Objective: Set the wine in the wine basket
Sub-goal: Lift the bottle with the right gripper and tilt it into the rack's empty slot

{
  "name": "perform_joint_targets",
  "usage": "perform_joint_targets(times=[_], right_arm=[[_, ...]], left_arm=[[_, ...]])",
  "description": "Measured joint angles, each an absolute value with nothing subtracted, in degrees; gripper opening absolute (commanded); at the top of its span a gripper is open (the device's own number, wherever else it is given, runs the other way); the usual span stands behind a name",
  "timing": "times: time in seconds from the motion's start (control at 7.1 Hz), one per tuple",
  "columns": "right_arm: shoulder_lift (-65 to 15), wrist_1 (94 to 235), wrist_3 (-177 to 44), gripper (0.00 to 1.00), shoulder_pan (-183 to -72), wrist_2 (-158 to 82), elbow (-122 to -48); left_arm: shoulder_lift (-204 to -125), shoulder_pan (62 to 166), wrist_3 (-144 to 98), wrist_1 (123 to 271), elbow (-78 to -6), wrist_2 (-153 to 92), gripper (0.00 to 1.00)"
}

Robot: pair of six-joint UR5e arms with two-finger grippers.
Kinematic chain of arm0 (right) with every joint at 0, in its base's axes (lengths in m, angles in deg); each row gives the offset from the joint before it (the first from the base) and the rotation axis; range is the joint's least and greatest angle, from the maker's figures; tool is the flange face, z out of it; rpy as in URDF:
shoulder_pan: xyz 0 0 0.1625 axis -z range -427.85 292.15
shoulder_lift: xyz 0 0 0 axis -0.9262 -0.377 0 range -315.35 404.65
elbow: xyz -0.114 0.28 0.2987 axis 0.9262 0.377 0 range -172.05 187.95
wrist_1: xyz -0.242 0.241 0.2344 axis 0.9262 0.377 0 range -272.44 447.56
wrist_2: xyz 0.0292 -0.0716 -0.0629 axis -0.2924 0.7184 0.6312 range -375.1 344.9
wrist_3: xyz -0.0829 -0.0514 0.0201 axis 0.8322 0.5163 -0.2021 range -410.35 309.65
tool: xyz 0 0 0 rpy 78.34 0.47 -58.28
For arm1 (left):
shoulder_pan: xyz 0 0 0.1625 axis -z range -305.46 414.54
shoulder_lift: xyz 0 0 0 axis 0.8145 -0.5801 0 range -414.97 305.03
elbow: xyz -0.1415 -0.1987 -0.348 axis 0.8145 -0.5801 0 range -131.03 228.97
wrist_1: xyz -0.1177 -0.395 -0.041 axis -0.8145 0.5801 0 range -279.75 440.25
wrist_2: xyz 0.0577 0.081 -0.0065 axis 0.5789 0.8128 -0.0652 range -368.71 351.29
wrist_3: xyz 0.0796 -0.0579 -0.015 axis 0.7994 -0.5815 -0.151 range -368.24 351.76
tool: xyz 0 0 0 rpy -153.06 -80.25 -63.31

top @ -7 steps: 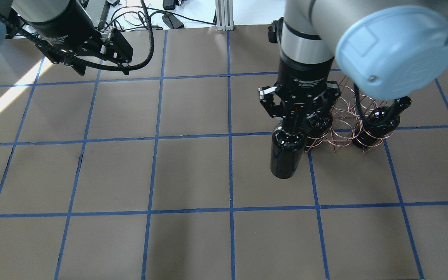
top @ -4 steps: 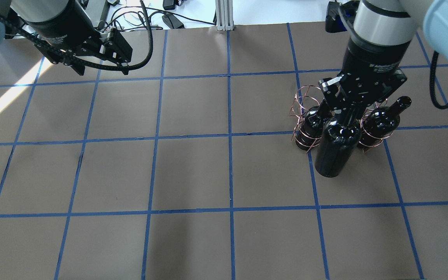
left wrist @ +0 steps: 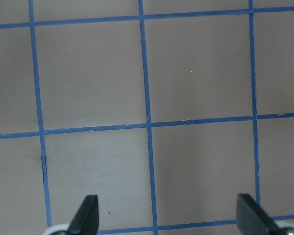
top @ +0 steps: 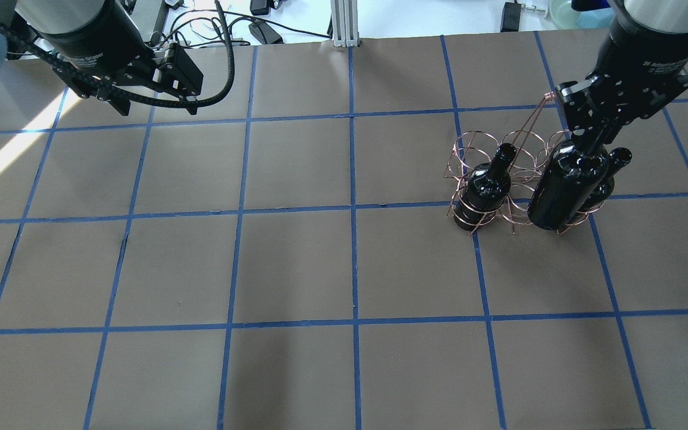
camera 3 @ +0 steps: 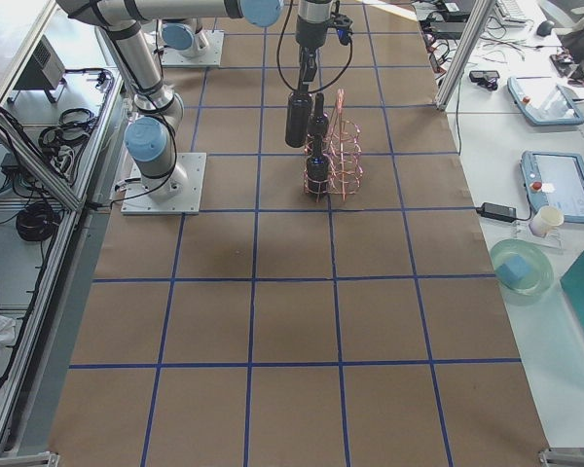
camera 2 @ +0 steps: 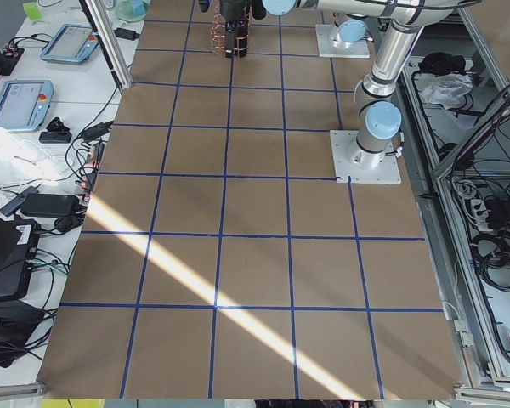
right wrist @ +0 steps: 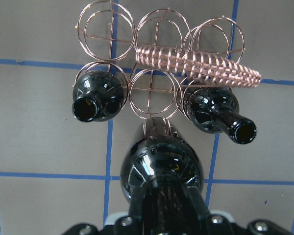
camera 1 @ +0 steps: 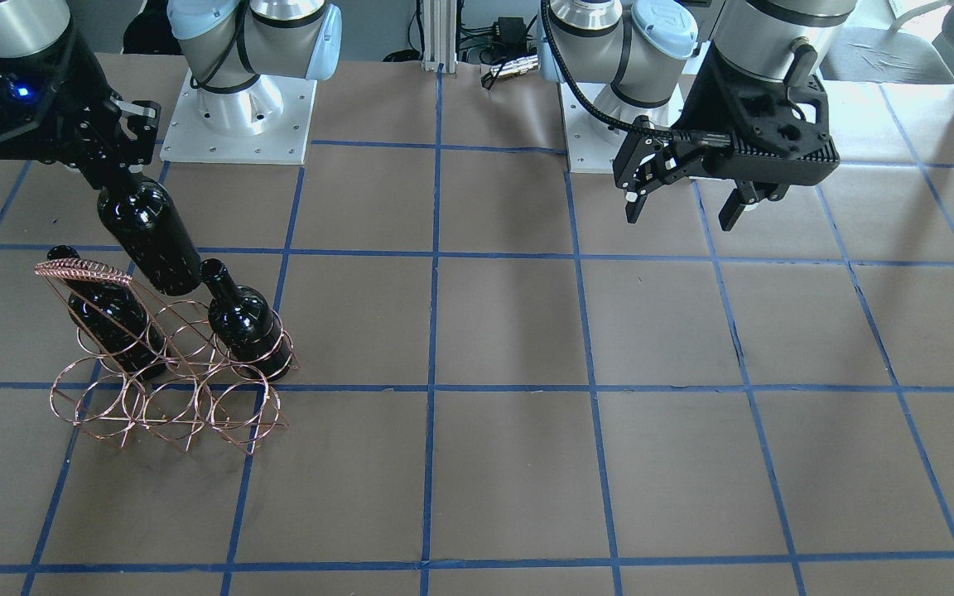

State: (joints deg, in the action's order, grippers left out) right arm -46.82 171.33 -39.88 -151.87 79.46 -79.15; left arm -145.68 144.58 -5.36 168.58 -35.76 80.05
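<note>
The right gripper (top: 589, 148) clamped the wine (top: 564, 188) by its neck, raised just beside the wine basket (right wrist: 198, 64). It needed centring over the empty middle ring (right wrist: 152, 89), then lowering straight.

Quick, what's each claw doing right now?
Left gripper: open, holding nothing.
Right gripper: closed on the wine bottle, at its neck.

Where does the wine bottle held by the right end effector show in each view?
Front-facing: wine, upper left.
Overhead: upper right.
Exterior left: top edge, too small to single out.
Exterior right: top centre.
Left wrist: not in it.
Right wrist: bottom centre.
Landmark: the wine basket's copper handle.
</note>
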Motion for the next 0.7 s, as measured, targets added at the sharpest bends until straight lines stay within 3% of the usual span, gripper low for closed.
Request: perform_joint_targets(times=[0.7], right_arm=[[-43.14, 175.92, -39.78, 0.12, -151.62, 76.87, -78.95]], left_arm=[[-145.54, 144.54, -5.34, 168.58, -35.76, 80.18, 1.0]])
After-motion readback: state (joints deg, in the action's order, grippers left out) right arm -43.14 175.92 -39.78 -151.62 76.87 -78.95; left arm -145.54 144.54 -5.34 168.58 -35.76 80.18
